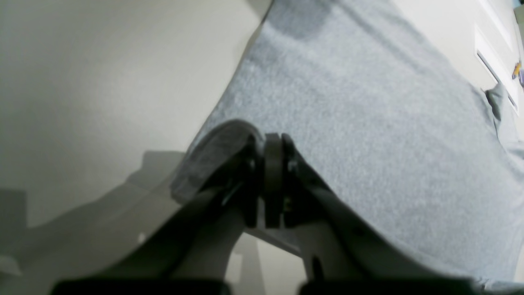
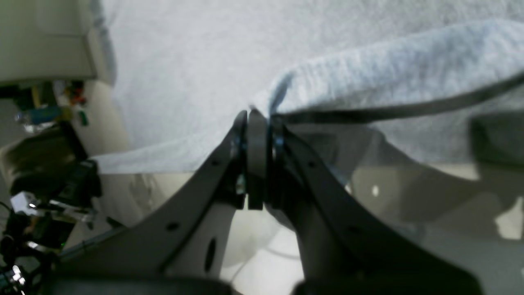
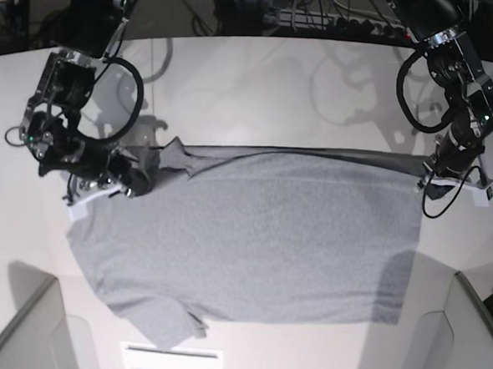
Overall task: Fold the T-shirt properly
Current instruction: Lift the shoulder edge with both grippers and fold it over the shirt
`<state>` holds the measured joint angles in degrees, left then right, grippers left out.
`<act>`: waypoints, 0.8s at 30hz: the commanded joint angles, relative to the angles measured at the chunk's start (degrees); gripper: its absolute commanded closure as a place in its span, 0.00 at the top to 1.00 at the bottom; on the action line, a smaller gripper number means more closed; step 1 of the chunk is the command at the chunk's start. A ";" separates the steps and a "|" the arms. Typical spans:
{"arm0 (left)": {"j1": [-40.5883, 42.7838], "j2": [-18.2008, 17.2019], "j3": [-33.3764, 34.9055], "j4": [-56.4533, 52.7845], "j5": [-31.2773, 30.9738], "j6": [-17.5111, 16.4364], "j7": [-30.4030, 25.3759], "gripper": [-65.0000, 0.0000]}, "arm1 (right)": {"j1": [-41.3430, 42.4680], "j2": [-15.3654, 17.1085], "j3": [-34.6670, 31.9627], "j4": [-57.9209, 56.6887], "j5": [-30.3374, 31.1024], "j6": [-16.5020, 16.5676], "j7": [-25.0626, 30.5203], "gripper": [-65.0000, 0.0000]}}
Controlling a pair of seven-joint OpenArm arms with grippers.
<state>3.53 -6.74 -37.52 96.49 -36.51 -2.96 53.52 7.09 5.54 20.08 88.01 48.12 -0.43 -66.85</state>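
The heather-grey T-shirt (image 3: 260,235) lies plain side up on the white table (image 3: 261,85), with one sleeve at the near left (image 3: 167,322). No lettering shows. Its far edge is pulled taut in a line between my two grippers. My left gripper (image 3: 431,184), on the right of the base view, is shut on the shirt's far right corner. In the left wrist view its jaws (image 1: 272,164) pinch the cloth (image 1: 368,123). My right gripper (image 3: 136,180) is shut on the bunched far left edge. In the right wrist view it (image 2: 258,123) holds a raised fold of cloth (image 2: 389,73).
Grey partition walls stand at the near left (image 3: 28,330) and near right (image 3: 462,348) corners. A white strip (image 3: 169,354) lies at the near table edge below the sleeve. Cables and equipment (image 3: 323,22) line the back.
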 commanded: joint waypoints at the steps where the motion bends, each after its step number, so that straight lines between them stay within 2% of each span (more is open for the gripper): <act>1: -1.38 -0.77 -0.15 0.00 -0.81 -0.07 -0.90 0.00 | 1.65 0.92 -1.04 0.04 1.33 0.21 1.66 0.00; 6: -3.57 -2.00 -0.06 -3.87 -0.81 -0.07 -0.99 0.00 | 2.18 1.18 -2.10 -3.13 1.33 0.21 5.53 0.00; 11: -6.30 -2.44 3.45 -7.92 -0.81 0.02 -1.17 0.00 | 4.56 2.15 -2.19 -5.94 1.33 0.21 6.59 0.00; 19: -9.90 -2.44 3.45 -11.61 -0.72 0.02 -1.17 0.00 | 6.58 2.42 -2.19 -8.31 1.33 0.21 7.55 0.00; 24: -10.96 -2.44 3.19 -13.10 4.20 -0.07 -1.17 0.00 | 7.90 2.42 -2.19 -9.55 1.33 0.21 7.55 0.00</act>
<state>-6.66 -8.38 -34.06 82.37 -31.59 -2.96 53.34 13.72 7.40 17.78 77.54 48.25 -0.49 -59.90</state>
